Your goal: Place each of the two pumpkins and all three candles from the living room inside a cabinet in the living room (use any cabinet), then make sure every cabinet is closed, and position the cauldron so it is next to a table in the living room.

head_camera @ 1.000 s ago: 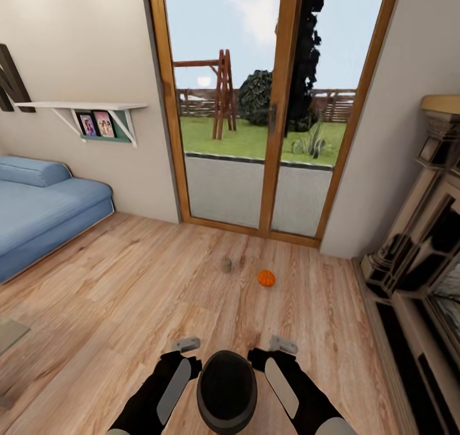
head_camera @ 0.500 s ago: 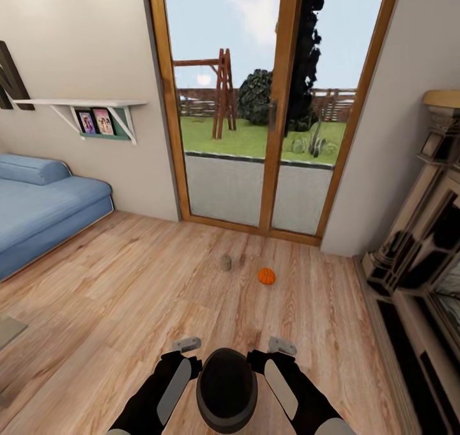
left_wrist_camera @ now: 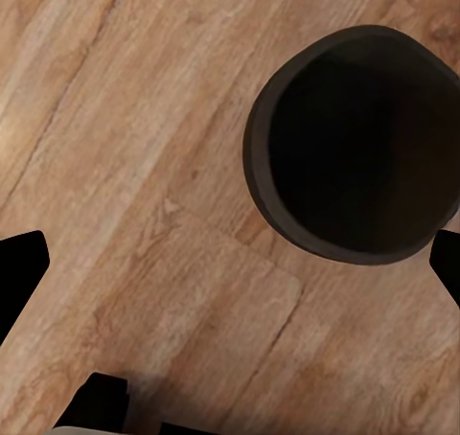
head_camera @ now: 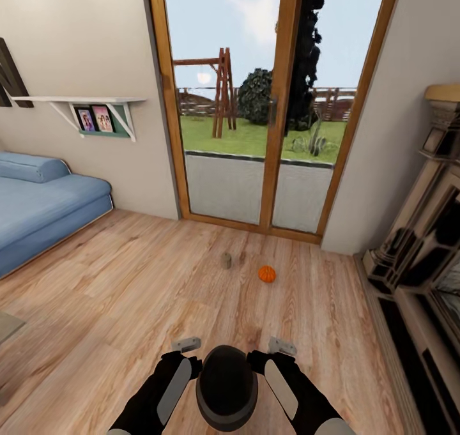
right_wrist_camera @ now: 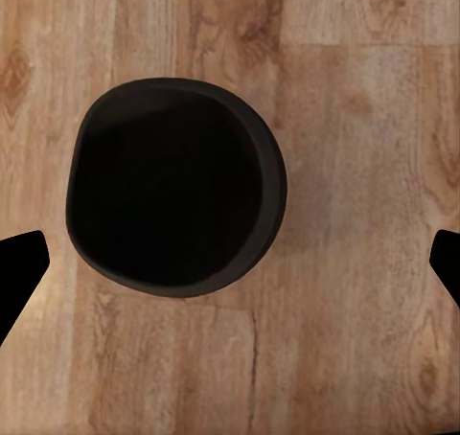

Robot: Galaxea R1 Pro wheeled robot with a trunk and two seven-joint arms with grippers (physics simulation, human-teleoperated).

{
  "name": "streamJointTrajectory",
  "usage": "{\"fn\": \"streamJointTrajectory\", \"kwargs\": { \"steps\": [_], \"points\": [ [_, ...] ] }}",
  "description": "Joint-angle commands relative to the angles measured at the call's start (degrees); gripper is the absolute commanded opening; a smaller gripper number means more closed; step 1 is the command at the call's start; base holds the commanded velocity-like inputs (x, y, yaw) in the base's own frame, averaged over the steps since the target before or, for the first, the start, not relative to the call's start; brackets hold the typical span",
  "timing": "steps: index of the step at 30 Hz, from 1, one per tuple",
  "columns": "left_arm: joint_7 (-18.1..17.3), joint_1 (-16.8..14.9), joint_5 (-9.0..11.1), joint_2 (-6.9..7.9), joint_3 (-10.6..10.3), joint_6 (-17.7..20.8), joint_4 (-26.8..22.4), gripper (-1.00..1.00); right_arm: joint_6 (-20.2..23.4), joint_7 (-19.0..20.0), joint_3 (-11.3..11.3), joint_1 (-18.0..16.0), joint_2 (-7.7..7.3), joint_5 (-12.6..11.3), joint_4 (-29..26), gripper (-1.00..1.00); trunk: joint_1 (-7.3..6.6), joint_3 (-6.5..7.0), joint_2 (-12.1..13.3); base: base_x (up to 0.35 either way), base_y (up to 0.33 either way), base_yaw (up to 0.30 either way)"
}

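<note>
- Black cauldron (head_camera: 227, 387) sits on the wood floor (head_camera: 128, 294) between both arms — left hand (left_wrist_camera: 230, 263) and right hand (right_wrist_camera: 230, 263) spread, holding nothing.
- Pumpkin (head_camera: 267, 273) and candle (head_camera: 226, 260) ahead, slightly higher in view than a second ago — the camera shifted; pickup comes next.

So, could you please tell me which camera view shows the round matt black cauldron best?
The right wrist view: the round matt black cauldron appears whole from above, its wide mouth and rim complete against the wooden floor. The left wrist view cuts it at the picture's edge. The head view shows it small, between the two arms.
</note>
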Motion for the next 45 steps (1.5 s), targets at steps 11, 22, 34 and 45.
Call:
{"fn": "streamJointTrajectory", "kwargs": {
  "steps": [11,22,34,45],
  "points": [
    [0.6,0.0,0.7,0.00,-0.2,0.0,0.0,1.00,0.2,-0.3,0.2,-0.1,-0.01,-0.5,2.4,1.00,2.42,-2.04,-4.5,0.000,0.000,0.000],
    [0.3,0.0,0.8,0.01,-2.4,-0.1,0.2,1.00,3.4,0.0,0.2,-0.2,0.00,0.0,2.9,1.00,4.84,-4.01,-8.9,0.000,0.000,0.000],
    [-1.1,0.0,0.8,0.03,-5.3,-0.7,1.8,1.00,3.1,0.3,0.2,-0.2,-0.08,0.2,2.9,1.00,6.81,-5.63,-12.5,0.000,0.000,0.000],
    [-10.1,0.0,0.5,0.12,-5.4,-0.8,2.0,1.00,3.1,0.4,0.2,-0.2,-0.01,0.2,2.9,1.00,7.25,-5.99,-13.3,0.000,0.000,0.000]
  ]
}}
